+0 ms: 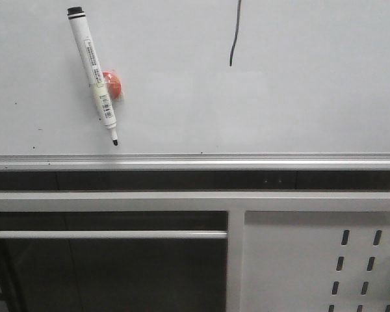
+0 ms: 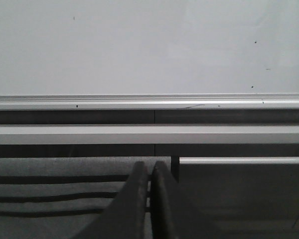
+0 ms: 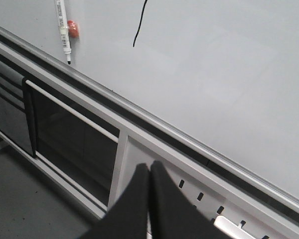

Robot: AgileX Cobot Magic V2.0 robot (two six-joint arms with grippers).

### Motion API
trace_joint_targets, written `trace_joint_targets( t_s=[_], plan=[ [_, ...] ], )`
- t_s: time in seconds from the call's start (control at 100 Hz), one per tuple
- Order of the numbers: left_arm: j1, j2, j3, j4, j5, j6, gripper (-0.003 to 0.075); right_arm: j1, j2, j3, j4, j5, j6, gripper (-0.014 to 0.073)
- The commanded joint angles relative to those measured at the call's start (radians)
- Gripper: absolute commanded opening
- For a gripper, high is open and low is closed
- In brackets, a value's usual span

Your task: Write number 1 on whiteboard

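Black fingers pressed together on both my arms, holding nothing.

My left gripper [image 2: 149, 174] and right gripper [image 3: 149, 174] sit low, below the whiteboard [image 1: 299, 97] and its rail. The number 1 [image 1: 235, 32] runs off the front view's upper edge, right of the marker [image 1: 93, 71] stuck beside a red magnet [image 1: 114, 86].

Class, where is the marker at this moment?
In the front view, the marker hangs tilted on the whiteboard's upper left, tip down, against an orange holder, left of the pen stroke.
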Motion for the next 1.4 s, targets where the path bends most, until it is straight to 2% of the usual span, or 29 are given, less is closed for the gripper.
trace_joint_targets(
  t_s=[0.0, 1.02, 1.1, 1.18, 1.24, 1.29, 1.39],
  plan=[
    [0.001, -0.026, 0.023, -0.028, -0.049, 0.041, -0.0018, -0.005, -0.013, -0.021, 0.001, -0.083, -0.002, -0.0071],
    [0.001, -0.026, 0.023, -0.019, -0.045, 0.046, -0.0018, -0.005, -0.013, -0.021, 0.001, -0.083, -0.002, -0.0071],
    [0.001, -0.026, 0.023, -0.019, -0.045, 0.046, -0.0018, -0.005, -0.013, -0.021, -0.027, -0.082, 0.004, -0.0071],
    [0.001, -0.026, 0.023, -0.019, -0.045, 0.046, -0.0018, -0.01, -0.013, 0.0, -0.09, -0.102, 0.107, -0.0071],
    [0.001, -0.026, 0.023, -0.019, -0.045, 0.046, -0.0018, -0.028, -0.013, 0.03, -0.231, -0.144, 0.343, -0.0071],
    [0.001, -0.026, 0.023, -0.019, -0.045, 0.046, -0.0018, -0.049, -0.013, 0.054, -0.309, -0.201, 0.479, -0.0071],
    [0.001, -0.026, 0.023, -0.019, -0.045, 0.046, -0.0018, -0.096, -0.013, 0.1, -0.36, -0.326, 0.535, -0.0071]
  ],
)
